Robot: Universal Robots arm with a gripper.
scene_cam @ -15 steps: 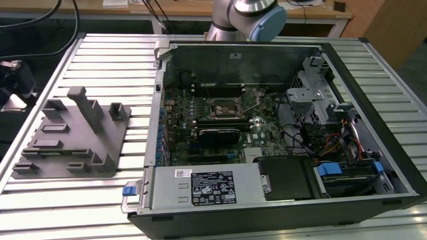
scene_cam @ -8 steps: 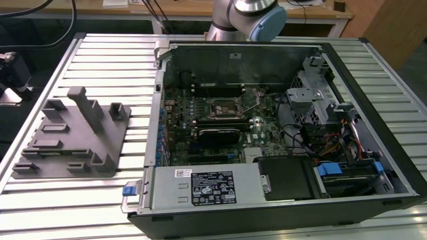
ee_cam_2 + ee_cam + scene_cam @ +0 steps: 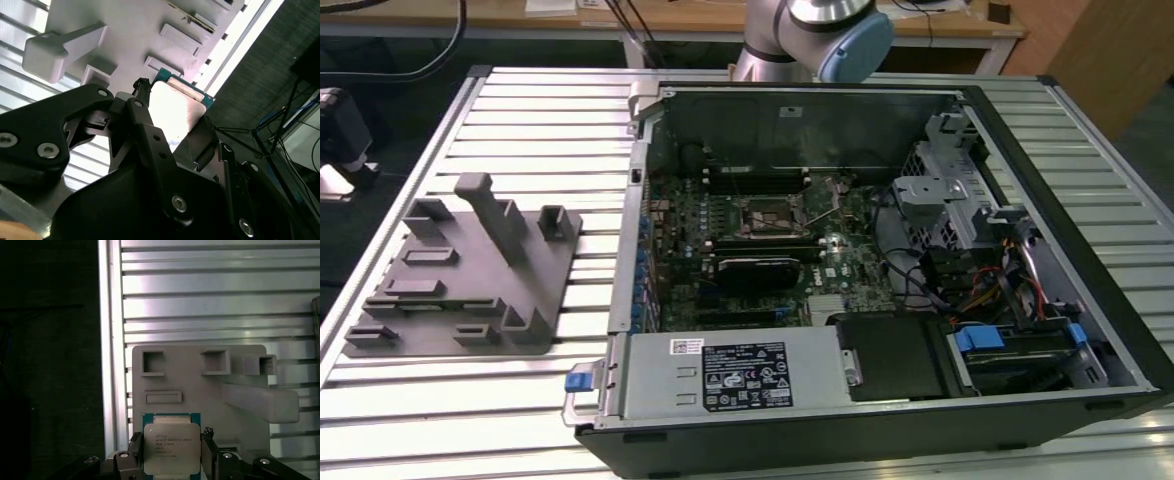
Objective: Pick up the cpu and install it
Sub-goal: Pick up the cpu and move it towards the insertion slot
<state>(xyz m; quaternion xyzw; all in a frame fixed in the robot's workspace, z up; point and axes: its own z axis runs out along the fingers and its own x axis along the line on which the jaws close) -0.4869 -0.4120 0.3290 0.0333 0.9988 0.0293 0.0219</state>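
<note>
Exterior view: the open case (image 3: 801, 115) holds a socket (image 3: 765, 212) that seems vacant; beside it lies a grey holder (image 3: 447, 250), a memory stick in its slots. In the first wrist view the gripper (image 3: 171, 457) is clamped on the cpu (image 3: 171, 440), over the holder. Pick-up looks done; installing asks the cpu square to the socket.
</note>
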